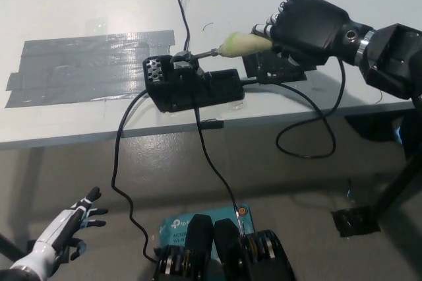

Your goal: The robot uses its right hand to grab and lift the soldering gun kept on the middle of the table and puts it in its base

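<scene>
The black right hand (308, 25), fingers wrapped around the pale handle of the soldering gun (239, 45), holds the tool above the counter (86, 4) near its front edge, its metal tip aimed at the black base (191, 85). The gun's long axis runs roughly along that front edge, handle toward the right end and tip toward the left, tilted slightly down at the tip. The tip sits right at the raised holder on top of the base (whether it has entered the opening or merely touches its rim cannot be told from this angle). The base lies directly left of the hand, so the move ahead looks like a short slide along the tool's own axis, leftward and a little down, with the tip kept lined up on the holder. The gun's cord (315, 116) loops off the front edge below the hand and could tug sideways. The white left hand (64, 226) rests in front of the counter, fingers spread, holding nothing; the right is the nearer by far. A strip of grey tape (79, 63) lies toward the left end.
</scene>
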